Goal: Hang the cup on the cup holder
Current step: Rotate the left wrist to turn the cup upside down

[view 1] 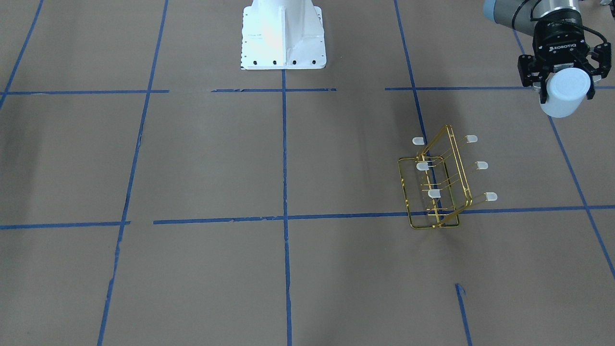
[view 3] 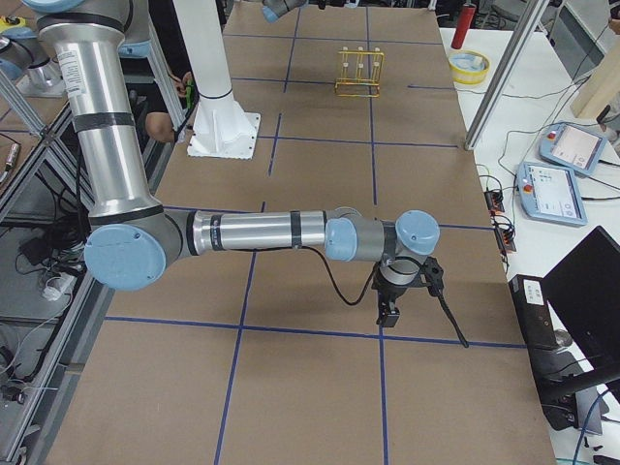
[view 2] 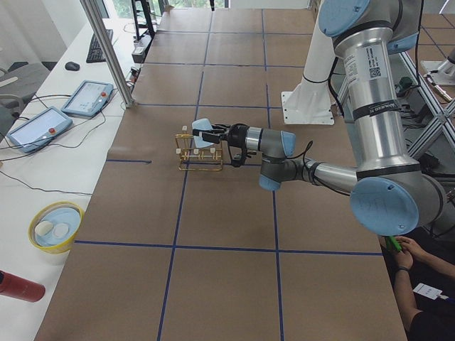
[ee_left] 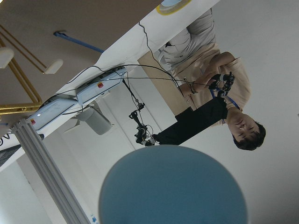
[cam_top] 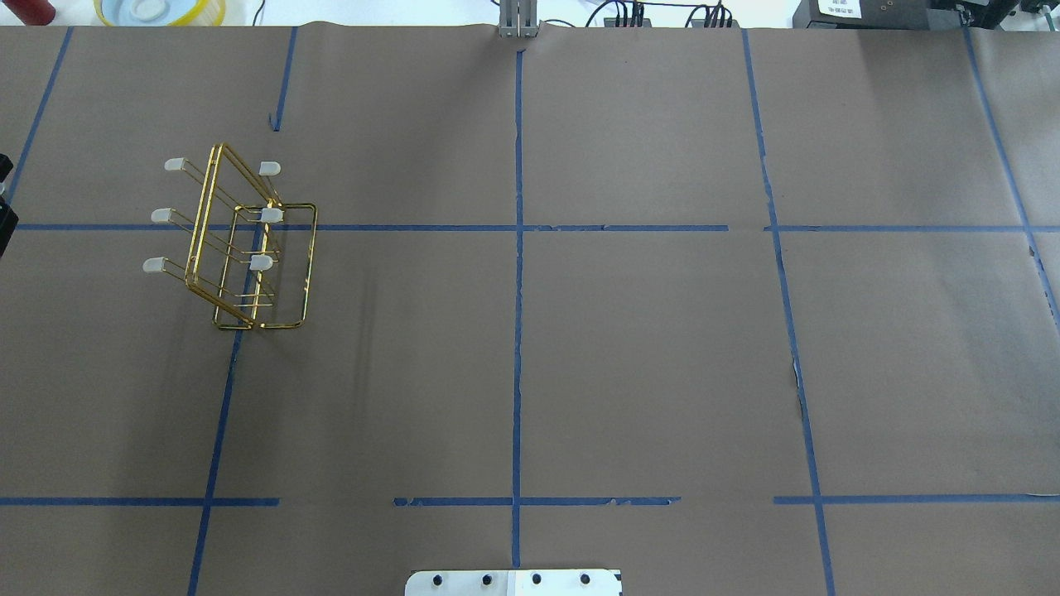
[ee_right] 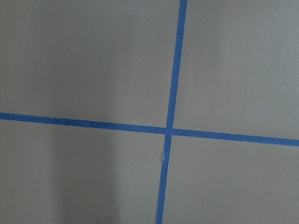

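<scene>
My left gripper is shut on the cup, a pale blue-white tumbler held upside down and tilted in the air, bottom end toward the front camera. It is off to the robot's left of the cup holder, a gold wire rack with whitish-capped prongs standing on the table. In the exterior left view the cup is level with the rack's upper part. The left wrist view shows the cup's round end and rack wires. My right gripper hangs low over the table far from the rack; its jaws are open.
The white robot base stands at mid table edge. Beyond the table's left end are a yellow bowl, a red bottle, two pendants and a metal post. A person shows in the left wrist view.
</scene>
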You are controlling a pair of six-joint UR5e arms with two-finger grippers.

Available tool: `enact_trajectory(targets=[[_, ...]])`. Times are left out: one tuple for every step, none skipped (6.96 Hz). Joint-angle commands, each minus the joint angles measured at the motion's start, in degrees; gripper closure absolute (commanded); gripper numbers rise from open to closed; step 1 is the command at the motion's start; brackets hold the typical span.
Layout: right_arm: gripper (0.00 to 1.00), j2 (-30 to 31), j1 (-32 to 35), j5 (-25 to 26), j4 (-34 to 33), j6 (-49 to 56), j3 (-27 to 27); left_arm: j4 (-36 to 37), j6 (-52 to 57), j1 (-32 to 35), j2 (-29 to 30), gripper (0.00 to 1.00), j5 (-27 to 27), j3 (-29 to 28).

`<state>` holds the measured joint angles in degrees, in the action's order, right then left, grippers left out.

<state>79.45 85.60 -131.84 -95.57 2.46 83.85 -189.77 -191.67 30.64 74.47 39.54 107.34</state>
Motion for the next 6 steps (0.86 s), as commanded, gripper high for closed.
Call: enact_trajectory(targets=[[0.00,0.0,0.0,0.0,0.0,0.0,0.0,-0.3,-6.1,-5.0,4.3,1.00,-10.0,-1.9],[0.00,0.0,0.0,0.0,0.0,0.0,0.0,-0.3,-8.5,-8.0,7.0,1.00,-15.3,-4.7],[0.00,0.0,0.0,0.0,-0.1,0.0,0.0,-0.4,-8.5,-10.0,9.1,1.00,-18.8,-6.5],[0.00,0.0,-0.1,0.0,-0.1,0.0,0.0,-0.7,-8.6,-11.5,11.2,1.00,-21.4,-8.5],[0.00,0.0,0.0,0.0,-0.1,0.0,0.0,-0.6,-9.8,-13.0,14.1,1.00,-24.7,-10.9],[0.00,0.0,-0.1,0.0,0.0,0.0,0.0,-0.7,-9.9,-14.0,15.7,1.00,-26.3,-11.8]])
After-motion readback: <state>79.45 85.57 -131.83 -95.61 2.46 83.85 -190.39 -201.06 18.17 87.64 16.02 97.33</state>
